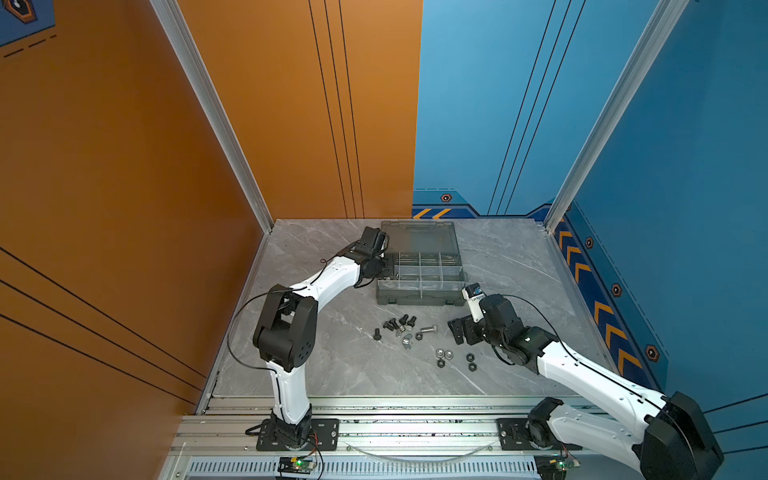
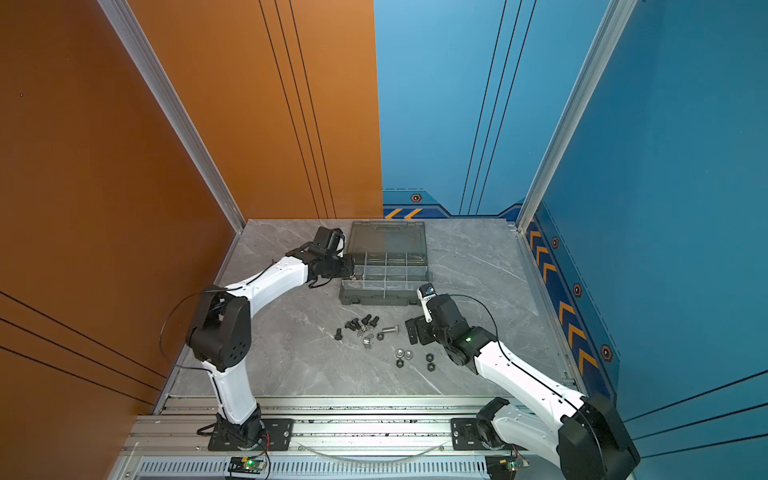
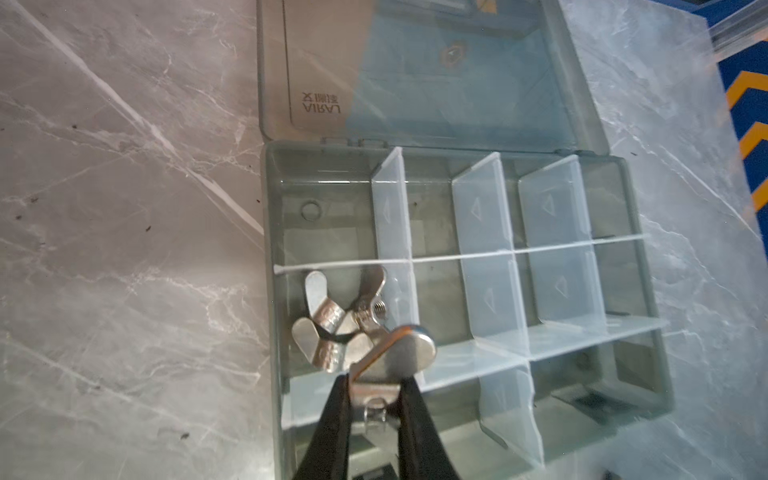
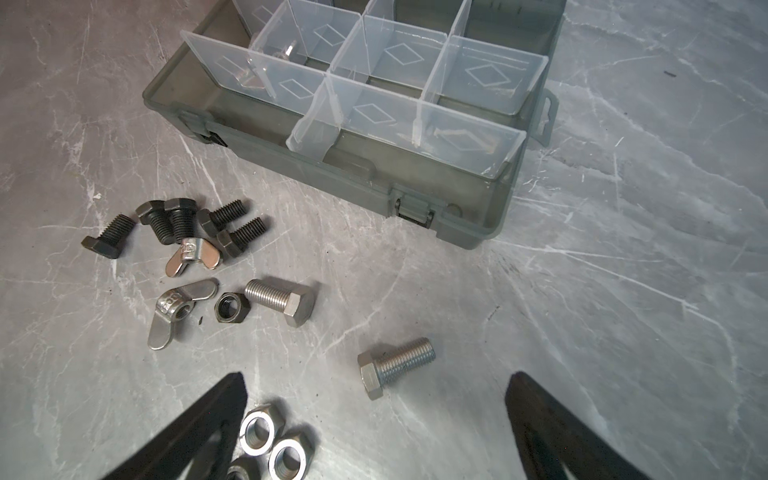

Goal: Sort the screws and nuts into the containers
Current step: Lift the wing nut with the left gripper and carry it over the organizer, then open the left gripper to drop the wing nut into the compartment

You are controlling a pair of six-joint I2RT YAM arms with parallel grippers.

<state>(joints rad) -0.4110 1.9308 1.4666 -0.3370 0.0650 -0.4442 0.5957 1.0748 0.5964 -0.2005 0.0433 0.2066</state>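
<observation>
The open dark grey organiser case (image 1: 419,297) stands at the back of the table, its containers split by translucent dividers (image 3: 482,216). My left gripper (image 3: 376,384) hangs over the case's left-end compartment, shut on a silver wing nut (image 3: 405,353). Three more wing nuts (image 3: 328,324) lie in that compartment below it. In front of the case lie loose screws and nuts: black bolts (image 4: 178,224), two silver bolts (image 4: 282,301), wing nuts (image 4: 189,259), a black hex nut (image 4: 231,307) and silver hex nuts (image 4: 272,440). My right gripper (image 4: 378,386) is open just above the nearer silver bolt (image 4: 405,359).
The smoky lid (image 1: 419,237) lies flat behind the case. More black hex nuts (image 1: 471,361) sit on the marble table (image 1: 332,365) right of the silver ones. Orange and blue walls close in the sides and back. An aluminium rail (image 1: 395,419) runs along the front.
</observation>
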